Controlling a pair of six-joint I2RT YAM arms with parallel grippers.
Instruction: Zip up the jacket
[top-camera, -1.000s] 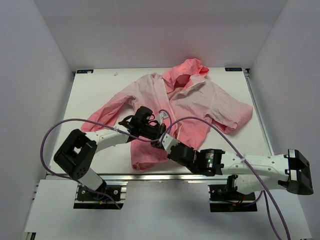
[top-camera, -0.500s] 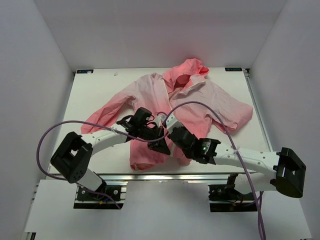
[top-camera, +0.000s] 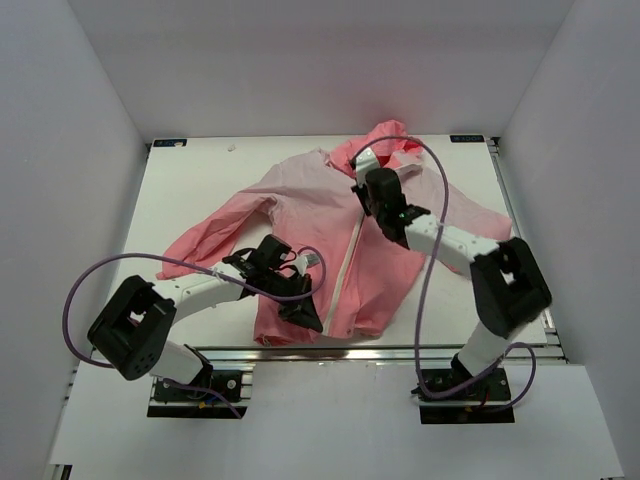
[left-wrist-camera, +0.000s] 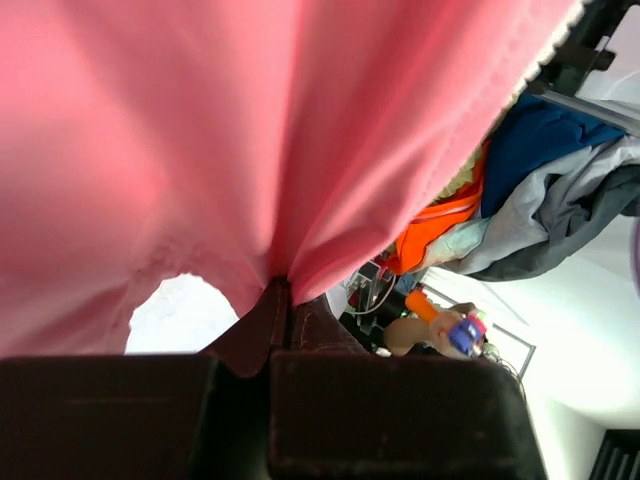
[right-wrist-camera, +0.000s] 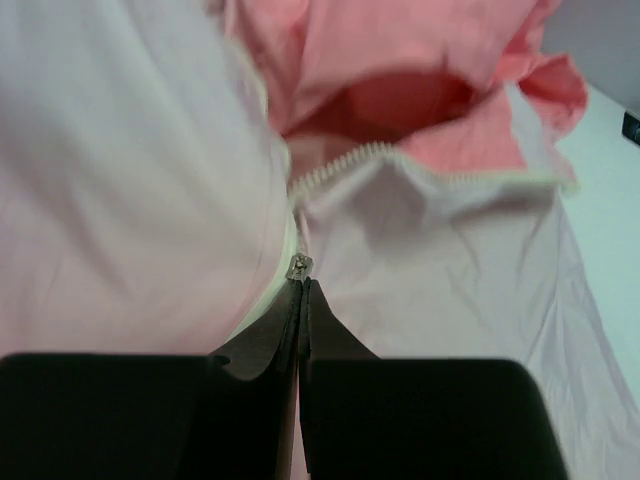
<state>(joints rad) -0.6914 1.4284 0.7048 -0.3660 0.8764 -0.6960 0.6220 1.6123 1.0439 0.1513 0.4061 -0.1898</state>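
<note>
The jacket (top-camera: 300, 190) lies flat on the table, hood at the far end, coral at hood and hem, pale across the chest. Its white zipper (top-camera: 348, 262) runs closed up the front. My left gripper (top-camera: 305, 318) is shut on the coral hem near the zipper's bottom; in the left wrist view the fabric (left-wrist-camera: 250, 130) bunches into the fingertips (left-wrist-camera: 285, 295). My right gripper (top-camera: 362, 165) is at the collar, shut on the metal zipper pull (right-wrist-camera: 299, 265), seen just beyond the gripper (right-wrist-camera: 302, 285). Above the pull, the zipper teeth (right-wrist-camera: 340, 165) are still parted below the hood (right-wrist-camera: 400, 100).
The white table (top-camera: 190, 190) is boxed by white walls on three sides. Purple cables (top-camera: 100, 280) loop over both arms. The left wrist view shows a pile of orange, blue and grey clothes (left-wrist-camera: 560, 170) beyond the table's edge.
My right gripper has travelled from near the hem up to the collar, and the zipper has closed behind it. The left gripper shifted slightly toward the near edge, still holding the hem.
</note>
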